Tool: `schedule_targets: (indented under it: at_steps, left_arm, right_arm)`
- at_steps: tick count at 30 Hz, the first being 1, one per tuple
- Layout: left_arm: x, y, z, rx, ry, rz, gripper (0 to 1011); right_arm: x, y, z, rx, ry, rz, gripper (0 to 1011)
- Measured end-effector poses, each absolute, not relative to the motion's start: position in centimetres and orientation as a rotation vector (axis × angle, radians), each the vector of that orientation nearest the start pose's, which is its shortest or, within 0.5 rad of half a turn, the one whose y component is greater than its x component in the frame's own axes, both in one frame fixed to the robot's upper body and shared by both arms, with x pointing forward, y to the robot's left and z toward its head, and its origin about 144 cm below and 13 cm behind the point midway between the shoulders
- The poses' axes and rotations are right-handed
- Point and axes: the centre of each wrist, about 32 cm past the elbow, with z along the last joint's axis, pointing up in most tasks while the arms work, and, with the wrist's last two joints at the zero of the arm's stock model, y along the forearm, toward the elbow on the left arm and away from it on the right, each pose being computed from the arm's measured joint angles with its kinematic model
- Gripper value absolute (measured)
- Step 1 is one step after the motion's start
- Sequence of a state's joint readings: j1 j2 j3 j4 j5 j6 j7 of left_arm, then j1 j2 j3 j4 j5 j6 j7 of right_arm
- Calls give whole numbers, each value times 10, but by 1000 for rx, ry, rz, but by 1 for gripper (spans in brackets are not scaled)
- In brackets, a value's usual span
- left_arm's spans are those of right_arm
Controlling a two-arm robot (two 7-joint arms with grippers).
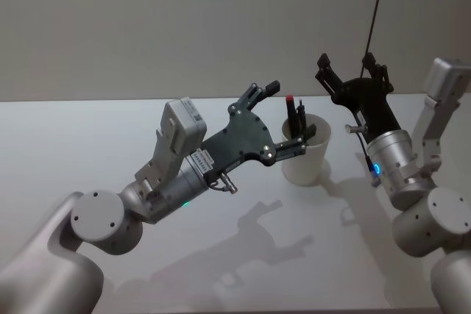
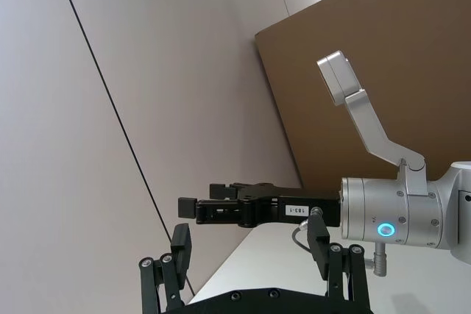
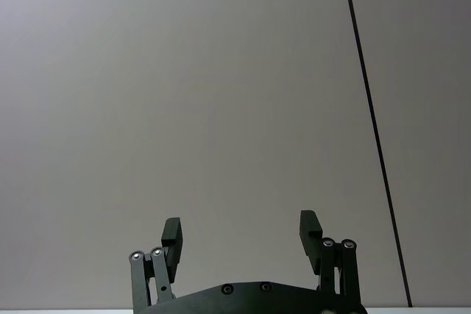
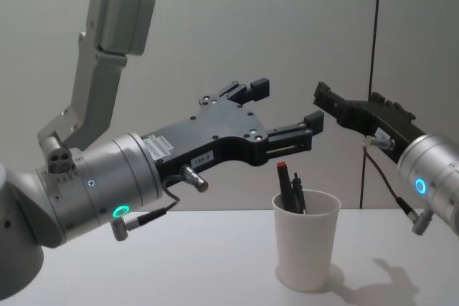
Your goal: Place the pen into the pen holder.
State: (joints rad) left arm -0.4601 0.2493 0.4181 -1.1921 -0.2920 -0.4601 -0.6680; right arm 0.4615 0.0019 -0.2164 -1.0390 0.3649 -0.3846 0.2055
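From the head view, the white paper cup pen holder stood near the table's far edge, a red-capped pen and dark pens upright inside. The left gripper hung spread and empty just beside its rim; the right gripper was raised, fingers released. The chest view showed both above the cup.

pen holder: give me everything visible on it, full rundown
The pen holder is a plain white paper cup, tapered toward its base, with a rolled rim. It stands upright on the white table, between the two arms. Dark pens stand inside, leaning and sticking up past the rim; one has a red tip. The left gripper hangs open above it, not touching; the right gripper is raised off to the side, also open. The cup looks undamaged and casts a shadow on the table.
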Motion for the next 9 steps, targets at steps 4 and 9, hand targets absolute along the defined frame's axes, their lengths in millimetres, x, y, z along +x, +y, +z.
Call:
schedule_targets:
  at_steps: [4,9]
  left_arm:
    - [570,211,1180,-161,-420,590,1004]
    - [570,211,1180,-161,-420,590,1004]
  right_arm:
    - [580,-169,1155,425,-36,-1225,1001]
    - [580,-169,1155,425,-37,-1225,1001]
